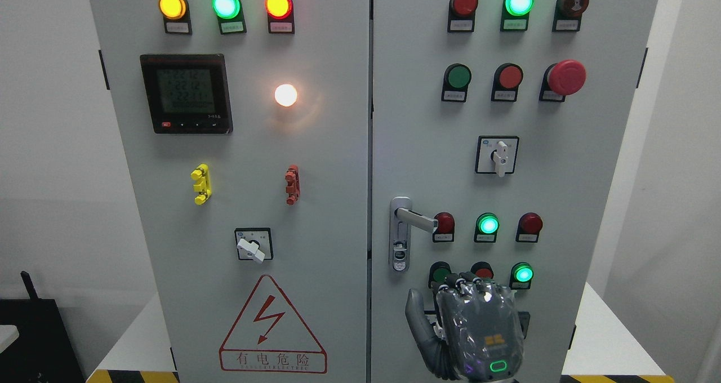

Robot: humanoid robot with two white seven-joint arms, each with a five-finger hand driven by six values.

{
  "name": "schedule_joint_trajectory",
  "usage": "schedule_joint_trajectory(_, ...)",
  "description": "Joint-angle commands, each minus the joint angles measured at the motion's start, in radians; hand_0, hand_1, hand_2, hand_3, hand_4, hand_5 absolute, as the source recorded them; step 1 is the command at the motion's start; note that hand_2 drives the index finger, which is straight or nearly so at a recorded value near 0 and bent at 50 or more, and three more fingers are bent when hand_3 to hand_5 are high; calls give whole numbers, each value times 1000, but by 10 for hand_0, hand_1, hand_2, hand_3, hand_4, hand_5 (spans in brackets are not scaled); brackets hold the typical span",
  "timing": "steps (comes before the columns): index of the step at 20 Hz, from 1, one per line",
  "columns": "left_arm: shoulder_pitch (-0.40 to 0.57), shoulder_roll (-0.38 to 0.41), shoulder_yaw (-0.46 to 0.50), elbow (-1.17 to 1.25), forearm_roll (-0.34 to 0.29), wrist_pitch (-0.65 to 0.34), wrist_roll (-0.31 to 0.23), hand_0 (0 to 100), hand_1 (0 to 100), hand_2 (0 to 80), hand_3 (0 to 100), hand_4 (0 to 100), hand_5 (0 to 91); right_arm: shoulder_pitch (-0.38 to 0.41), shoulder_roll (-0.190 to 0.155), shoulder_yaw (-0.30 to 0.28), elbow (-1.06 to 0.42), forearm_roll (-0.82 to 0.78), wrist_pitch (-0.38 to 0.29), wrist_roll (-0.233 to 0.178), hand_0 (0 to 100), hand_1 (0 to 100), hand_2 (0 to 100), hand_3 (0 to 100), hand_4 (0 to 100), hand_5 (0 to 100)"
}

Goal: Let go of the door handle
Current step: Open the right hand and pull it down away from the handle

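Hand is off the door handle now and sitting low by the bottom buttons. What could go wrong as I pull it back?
1. The hand sits against the bottom button row; its curled fingers could press the dark green button or red button behind them.
2. Lifting rather than retreating could catch the door handle above, moving the lever again.

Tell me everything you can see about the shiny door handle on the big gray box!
The door handle looks like shiny silver metal. It has a tall narrow backplate fixed to the left edge of the cabinet's right door, with a keyhole part near its bottom. A flat lever sticks out level toward the right, ending just before a dark red lamp. Nothing touches it: the robot's right hand is lower down, apart from it.
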Motion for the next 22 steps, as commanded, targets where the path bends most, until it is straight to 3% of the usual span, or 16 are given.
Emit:
schedule_joint_trajectory(1,31,0,0,-31,0,0,1,120,389,0,0,0,0,38,-200,52,-98,-87,-4,-20,671,35,971,1000,937,949)
schedule_joint_trajectory(4,31,0,0,-31,0,0,1,120,389,0,0,0,0,36,-299,94,-116,-126,-3,-33,658,34,945,1000,920,951)
schedule_joint_trajectory(8,31,0,0,-31,0,0,1,120,389,0,0,0,0,32,-415,108,-141,-207,-3,-40,632,43,918,1000,906,932)
schedule_joint_trajectory(14,31,0,0,-31,0,0,1,120,389,0,0,0,0,27,-615,146,-190,-288,-3,-50,610,53,854,1000,890,929)
schedule_joint_trajectory(18,31,0,0,-31,0,0,1,120,389,0,0,0,0,21,-709,146,-217,-356,-3,-53,602,58,844,1000,888,925)
schedule_joint_trajectory(22,31,0,0,-31,-1,0,1,120,389,0,0,0,0,7,-768,146,-240,-416,-4,-85,592,63,795,1000,868,917)
